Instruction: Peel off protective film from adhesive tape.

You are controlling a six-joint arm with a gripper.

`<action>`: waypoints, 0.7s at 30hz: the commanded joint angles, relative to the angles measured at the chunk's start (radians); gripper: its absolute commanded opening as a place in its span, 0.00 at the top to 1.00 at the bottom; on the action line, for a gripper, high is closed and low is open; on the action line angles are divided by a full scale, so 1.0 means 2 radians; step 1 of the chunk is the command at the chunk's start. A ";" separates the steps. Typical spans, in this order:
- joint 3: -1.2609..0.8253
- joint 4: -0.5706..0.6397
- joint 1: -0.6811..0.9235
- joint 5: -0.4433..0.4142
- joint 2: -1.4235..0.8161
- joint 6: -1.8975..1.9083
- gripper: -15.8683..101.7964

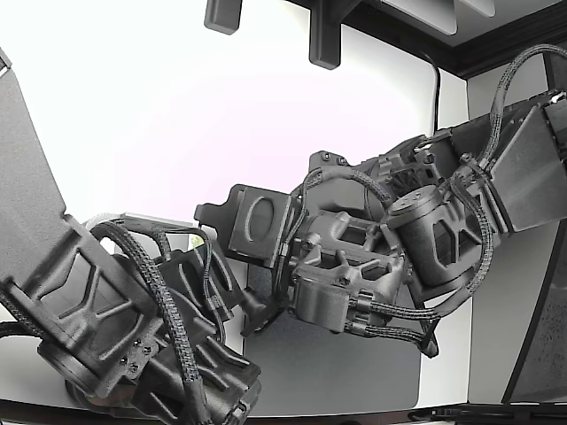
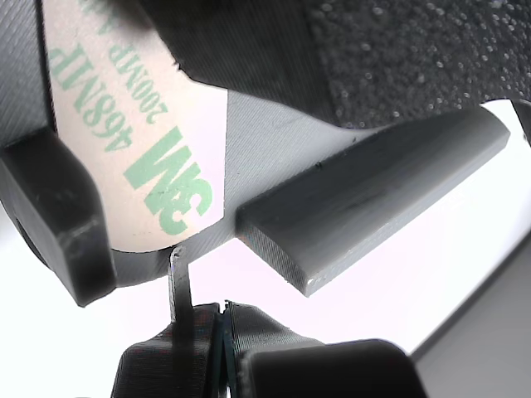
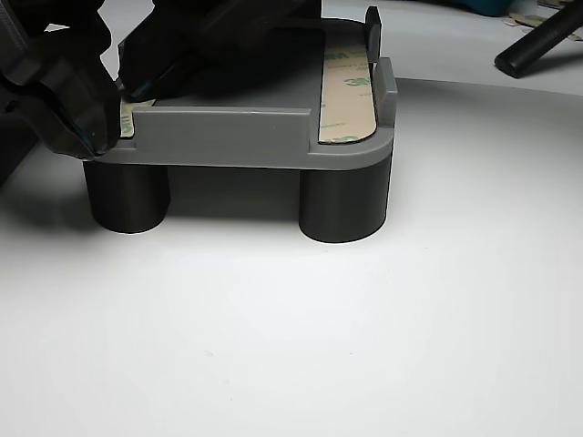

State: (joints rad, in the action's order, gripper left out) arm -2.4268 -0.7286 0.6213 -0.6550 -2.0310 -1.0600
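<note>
The adhesive tape's protective film (image 2: 137, 157) is a tan liner printed with green 3M lettering. It lies flat on a grey moulded part (image 2: 274, 141). My gripper (image 2: 222, 327) sits just below the liner's rounded end, with its dark fingers pressed together. A thin grey blade-like tip (image 2: 178, 278) rises from one finger to the liner's edge. The other view shows the gripper (image 3: 102, 123) at the corner of a tape strip (image 3: 129, 118) on that view's left. A second lined strip (image 3: 346, 91) lies along the part's right side. No film looks lifted.
The grey part (image 3: 228, 137) stands on two dark cylinders (image 3: 344, 200) over a white surface. In the exterior view two black arms crowd above a grey mat (image 1: 354, 363), one (image 1: 97, 310) at lower left and one (image 1: 425, 230) from upper right. A black rod (image 3: 537, 41) lies far right.
</note>
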 commanded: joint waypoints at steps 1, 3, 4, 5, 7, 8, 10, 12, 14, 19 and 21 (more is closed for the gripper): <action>0.014 0.001 -0.003 -0.002 -0.007 -0.001 0.95; 0.014 0.001 -0.003 -0.002 -0.007 -0.001 0.95; 0.014 0.001 -0.002 -0.002 -0.007 0.000 0.95; 0.015 0.001 -0.002 -0.002 -0.006 0.000 0.95; 0.017 0.000 -0.002 -0.002 -0.003 0.001 0.95; 0.018 -0.002 -0.002 -0.003 -0.002 0.001 0.95; 0.018 -0.002 -0.002 -0.003 -0.002 0.002 0.95; 0.019 -0.002 -0.002 -0.003 -0.002 0.002 0.95; 0.019 -0.002 -0.001 -0.003 -0.002 0.002 0.95; 0.021 -0.005 -0.001 -0.003 -0.002 0.002 0.95; 0.024 -0.005 -0.001 -0.003 -0.001 0.002 0.95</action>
State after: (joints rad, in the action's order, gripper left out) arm -2.4130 -0.7409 0.6259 -0.6565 -2.0187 -1.0569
